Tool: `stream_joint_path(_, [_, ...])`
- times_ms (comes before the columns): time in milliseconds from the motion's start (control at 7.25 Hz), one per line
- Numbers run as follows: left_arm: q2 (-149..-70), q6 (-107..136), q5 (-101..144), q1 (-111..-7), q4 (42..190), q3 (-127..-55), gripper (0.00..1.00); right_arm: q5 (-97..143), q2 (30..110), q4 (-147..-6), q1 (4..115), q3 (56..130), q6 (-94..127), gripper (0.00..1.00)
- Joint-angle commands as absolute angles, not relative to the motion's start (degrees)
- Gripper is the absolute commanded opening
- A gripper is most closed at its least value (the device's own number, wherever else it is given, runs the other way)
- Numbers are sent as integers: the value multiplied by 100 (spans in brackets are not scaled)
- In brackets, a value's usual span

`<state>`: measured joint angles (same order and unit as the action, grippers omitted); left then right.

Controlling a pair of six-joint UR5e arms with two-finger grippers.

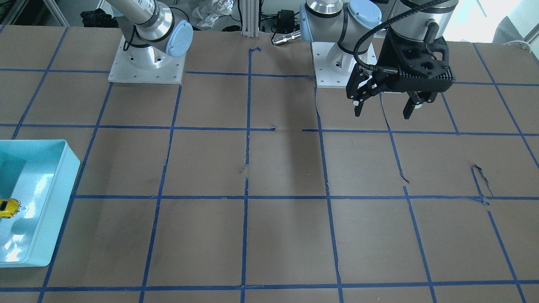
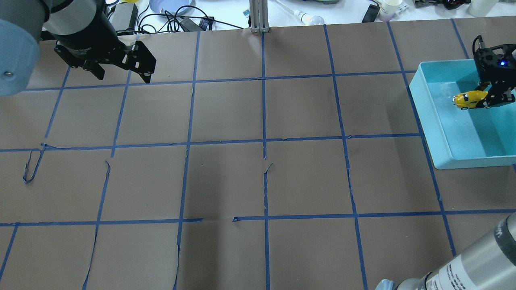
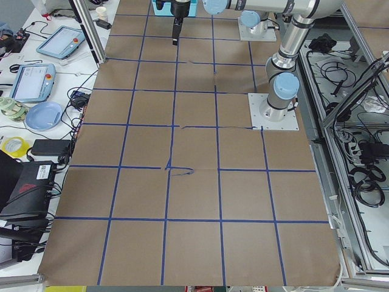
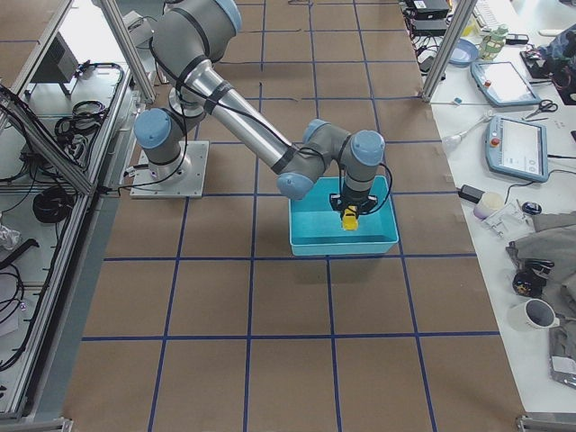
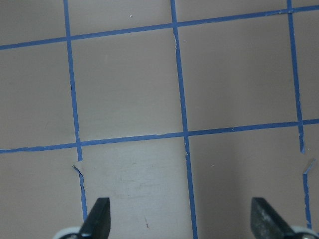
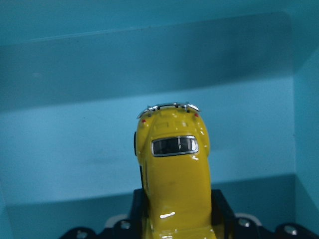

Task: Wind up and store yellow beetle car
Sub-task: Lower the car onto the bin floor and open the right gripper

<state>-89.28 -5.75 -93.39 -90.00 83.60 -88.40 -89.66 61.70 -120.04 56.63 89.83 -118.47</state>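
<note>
From the front, the yellow beetle car (image 1: 8, 207) is inside the teal bin (image 1: 63, 198), and the left gripper (image 1: 382, 114) hangs above the table with its jaws spread wide. Overhead, the right gripper (image 2: 489, 98) reaches into that bin at the car. Its wrist camera shows both fingers (image 6: 223, 211) clamped on the car's sides.

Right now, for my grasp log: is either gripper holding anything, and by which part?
The right gripper holds the yellow car by its sides, inside the blue bin. The left gripper is open and empty.

One yellow car (image 2: 467, 98), one bin (image 2: 471, 137), two tools (image 1: 382, 111) (image 2: 489, 100).
</note>
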Motion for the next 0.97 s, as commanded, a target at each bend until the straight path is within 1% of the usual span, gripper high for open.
stream_joint_path(0, [-8921, -571, -9325, -9009, 8367, -8790, 100, -8745, 5829, -12338, 5660, 8982, -11865, 0])
stream_joint_path(138, [-8921, -571, -9334, -9009, 8367, -8806, 100, -8745, 5705, -12366, 5660, 8965, -11865, 0])
stream_joint_path(276, [-8912, -580, -9334, -9000, 8367, -8833, 100, -8745, 5695, -12358, 5660, 8974, -11857, 23])
stream_joint_path(414, [-8903, -580, -9334, -9009, 8367, -8850, 100, -8641, 5704, -12305, 5660, 8982, -11822, 69])
stream_joint_path(552, [-8903, -589, -9334, -9000, 8367, -8851, 100, -8231, 5791, -12305, 5660, 8974, -11769, 100])
stream_joint_path(690, [-8903, -598, -9334, -9009, 8367, -8833, 100, -8270, 5966, -12322, 5660, 8956, -11716, 100])
stream_joint_path(828, [-8903, -589, -9317, -9009, 8358, -8807, 100, -8331, 6359, -12235, 5669, 8973, -11551, 100])
